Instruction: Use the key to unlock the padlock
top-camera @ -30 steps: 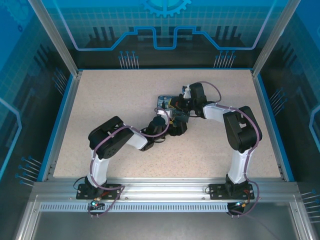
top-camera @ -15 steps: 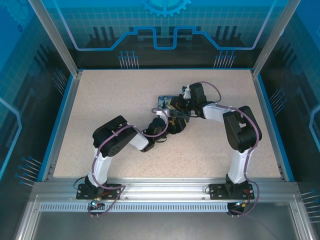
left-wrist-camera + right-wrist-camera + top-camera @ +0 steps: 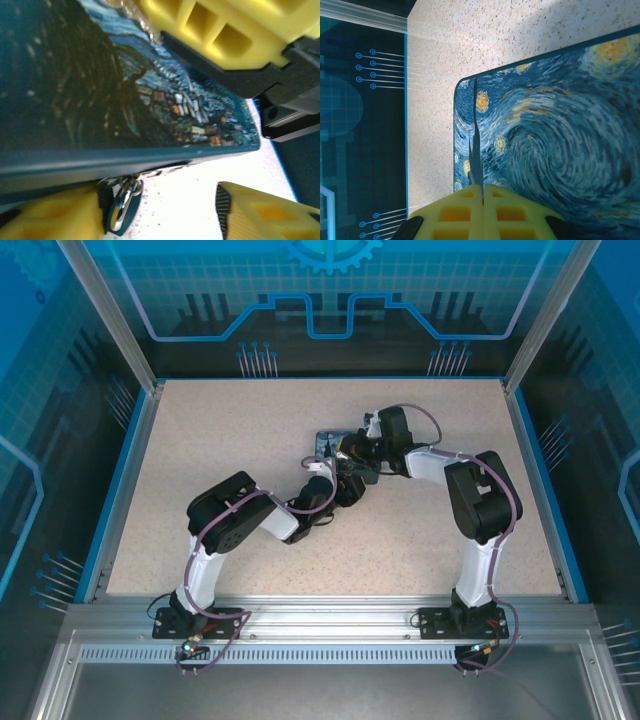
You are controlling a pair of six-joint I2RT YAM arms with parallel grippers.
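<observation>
Nearest me, the left gripper [image 3: 160, 200] reaches in from about 7 o'clock, its jaws roughly half open and clamped on nothing. A small metal piece on a ring, which I take to be a zipper pull, sits against one yellow finger [image 3: 50, 217] with a clear gap to the other. The zipper pull hangs at the near edge of the zippered case. The zippered case lies flat on the table [image 3: 440, 45], just past centre toward 12 o'clock. Beyond it, the right gripper [image 3: 483, 197] comes in from 3 o'clock, jaws fully closed and empty, tips over the painted face. I judge it is steadying the case. Gripping and pulling the zipper pull remain, and I see no sign the case is unzipped.
</observation>
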